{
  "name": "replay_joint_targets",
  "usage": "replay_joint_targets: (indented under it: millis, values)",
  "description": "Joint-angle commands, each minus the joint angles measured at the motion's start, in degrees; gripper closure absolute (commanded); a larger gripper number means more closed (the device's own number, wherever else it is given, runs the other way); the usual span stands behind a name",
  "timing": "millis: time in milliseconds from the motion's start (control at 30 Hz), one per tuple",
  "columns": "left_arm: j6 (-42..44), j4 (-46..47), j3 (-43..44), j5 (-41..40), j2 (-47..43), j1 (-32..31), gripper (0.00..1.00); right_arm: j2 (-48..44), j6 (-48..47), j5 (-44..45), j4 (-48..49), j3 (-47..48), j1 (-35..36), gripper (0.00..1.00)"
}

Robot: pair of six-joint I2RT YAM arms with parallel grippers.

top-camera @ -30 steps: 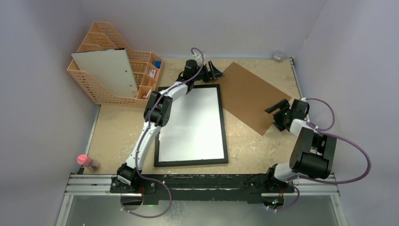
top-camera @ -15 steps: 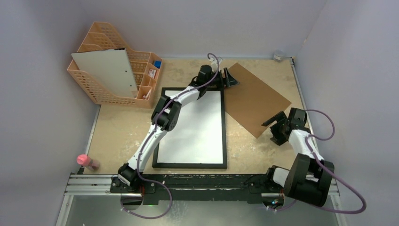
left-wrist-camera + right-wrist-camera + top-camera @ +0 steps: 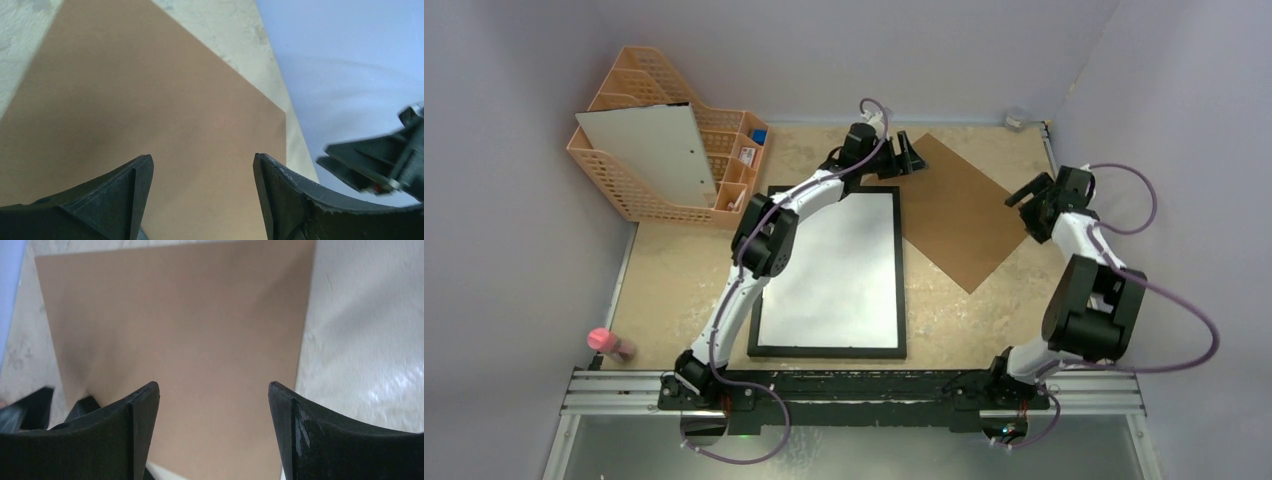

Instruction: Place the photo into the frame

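The frame (image 3: 829,352) lies flat in the middle of the table, its thin black border around a plain white face. The photo, a brown sheet, lies tilted on the table to the frame's right. My left gripper (image 3: 911,155) hangs open over the photo's far left corner, and in the left wrist view the photo (image 3: 150,100) fills the space beyond the gripper (image 3: 202,157). My right gripper (image 3: 1024,195) is open at the photo's right corner. The right wrist view has the same photo (image 3: 190,325) ahead of the gripper (image 3: 214,385). Both hold nothing.
An orange basket organiser (image 3: 634,170) stands at the back left with a white board (image 3: 659,150) leaning in it. A pink-capped bottle (image 3: 609,342) sits at the near left edge. A small round object (image 3: 1019,117) is in the back right corner. Walls close in on three sides.
My left gripper has moved right, from above the frame's top edge to the photo's far corner. My right gripper has swung from the photo's near right edge up to its right corner.
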Motion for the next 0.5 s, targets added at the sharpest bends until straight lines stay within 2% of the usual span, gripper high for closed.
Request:
replay_joint_targets:
  millis: [0, 100, 167, 300, 367, 467]
  values:
    - [3.3, -3.2, -0.7, -3.7, -8.6, -3.1, 0.24, 8.2, -3.9, 2.1, 1.6, 8.2, 0.5, 0.18]
    - [1.7, -7.1, -2.3, -6.4, -11.2, -4.8, 0.25, 12.9, -4.1, 1.9, 2.9, 12.8, 1.0, 0.18]
    - [-0.7, -10.2, -6.4, -8.8, -13.7, -6.7, 0.27, 16.8, -5.0, 1.3, 3.5, 16.7, 1.5, 0.18]
    - [-3.8, -18.6, -12.2, -17.3, -18.0, -11.6, 0.27, 25.9, -9.4, 4.1, 0.0, 28.2, 4.5, 0.18]
    - [-5.0, -23.6, -12.7, -21.4, -18.3, -14.1, 0.27, 29.9, -12.1, 5.8, -2.1, 33.3, 5.7, 0.17]
    - [-6.1, -27.7, -12.3, -23.3, -16.7, -15.9, 0.27, 35.3, -16.8, 6.1, -3.7, 38.1, 6.4, 0.17]
